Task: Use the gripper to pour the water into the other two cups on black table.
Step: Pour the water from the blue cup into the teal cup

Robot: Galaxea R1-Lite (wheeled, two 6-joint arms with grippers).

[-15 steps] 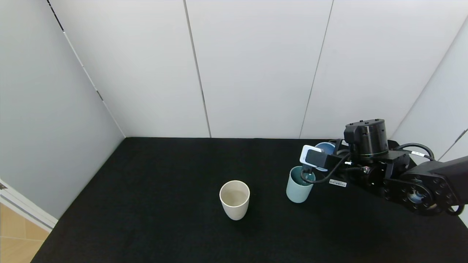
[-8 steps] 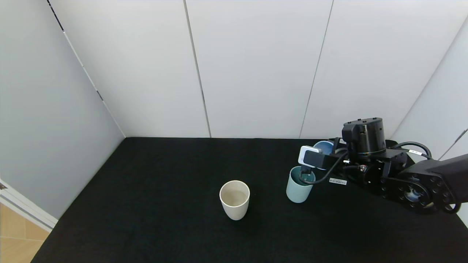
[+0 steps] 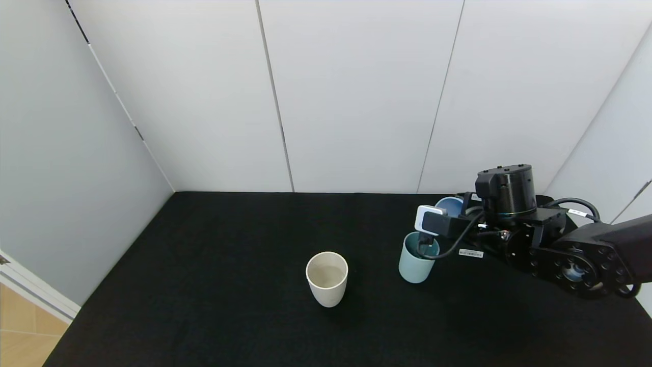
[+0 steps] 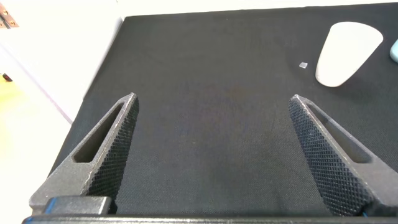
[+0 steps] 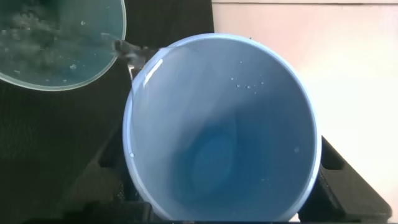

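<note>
Water is seen in the cream cup point(image 3: 326, 278) and teal cup point(image 3: 416, 264); the tilted blue cup point(image 5: 221, 127), clamped by the right gripper point(image 3: 448, 216), looks nearly drained; little pouring seems left.

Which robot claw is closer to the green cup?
The right claw. It holds the blue cup tipped just above the green cup. The left claw hangs open over bare black table, past the white cup.
</note>
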